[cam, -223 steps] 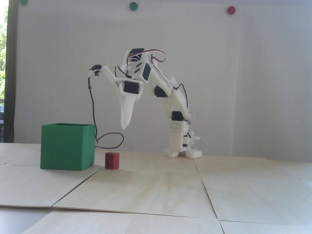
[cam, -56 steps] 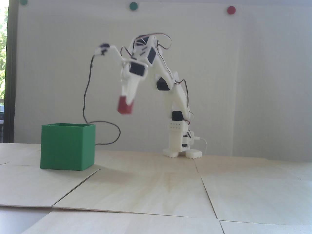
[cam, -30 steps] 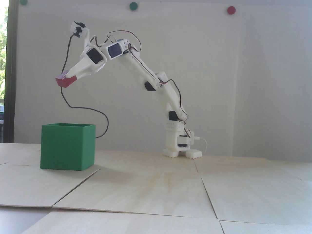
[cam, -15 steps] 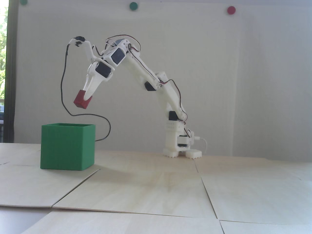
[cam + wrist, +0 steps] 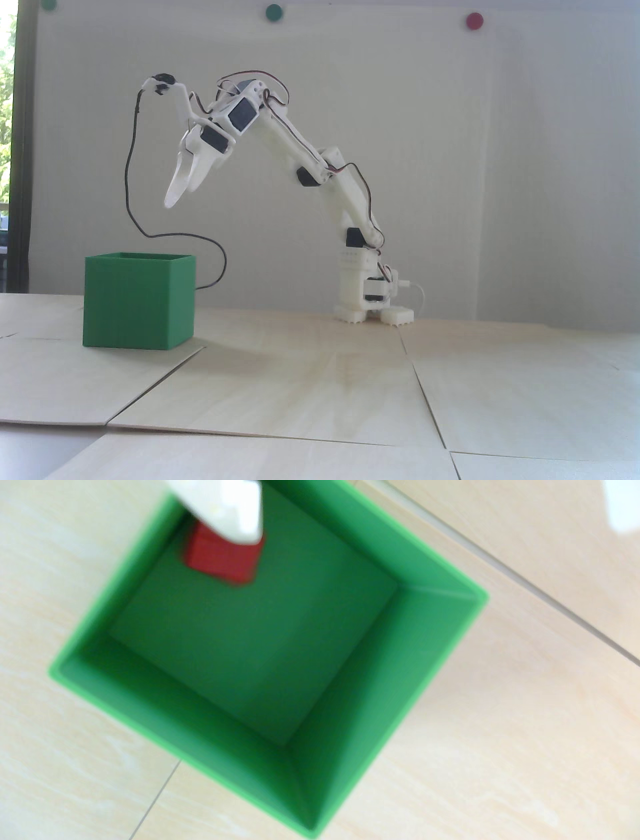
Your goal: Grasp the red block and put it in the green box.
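1. The large green plastic box (image 5: 138, 301) sits on the pale wooden table (image 5: 320, 390), lower left of the fixed view.
2. The small dark red cube (image 5: 221, 559) lies inside it, upper left of the wrist view, partly behind a white fingertip (image 5: 235, 511).
3. The white gripper (image 5: 181, 196) hangs above the box, jaws spread, holding nothing.

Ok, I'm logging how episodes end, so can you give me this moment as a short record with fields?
red block: inside the green box, near a corner of its floor; blurred, and partly hidden by a finger in the wrist view
green box: upright on the table, top open, at the left in the fixed view
gripper: open, holding nothing, hanging above the box without touching it
task state: block appears placed
hidden: block not visible in the fixed view, behind the box wall
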### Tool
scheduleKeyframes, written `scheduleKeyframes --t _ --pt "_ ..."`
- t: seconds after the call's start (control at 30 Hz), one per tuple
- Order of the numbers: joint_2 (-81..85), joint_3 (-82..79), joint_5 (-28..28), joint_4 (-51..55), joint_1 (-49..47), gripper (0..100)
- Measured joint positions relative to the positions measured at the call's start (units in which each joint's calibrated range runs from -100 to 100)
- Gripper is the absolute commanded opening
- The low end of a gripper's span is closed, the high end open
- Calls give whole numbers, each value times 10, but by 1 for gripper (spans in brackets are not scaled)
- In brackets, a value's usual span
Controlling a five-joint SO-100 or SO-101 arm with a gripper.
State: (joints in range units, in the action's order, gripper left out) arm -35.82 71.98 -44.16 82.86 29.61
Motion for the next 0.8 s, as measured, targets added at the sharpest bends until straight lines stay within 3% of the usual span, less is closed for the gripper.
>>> scheduleKeyframes --t 0.03,0.07,0.13,0.6,0.8 --pt "0 0 0 0 0 3" --pt "0 0 0 0 0 0" --pt "0 0 0 0 0 4" --pt "0 0 0 2 0 3" --pt "1 45 1 109 -27 3"
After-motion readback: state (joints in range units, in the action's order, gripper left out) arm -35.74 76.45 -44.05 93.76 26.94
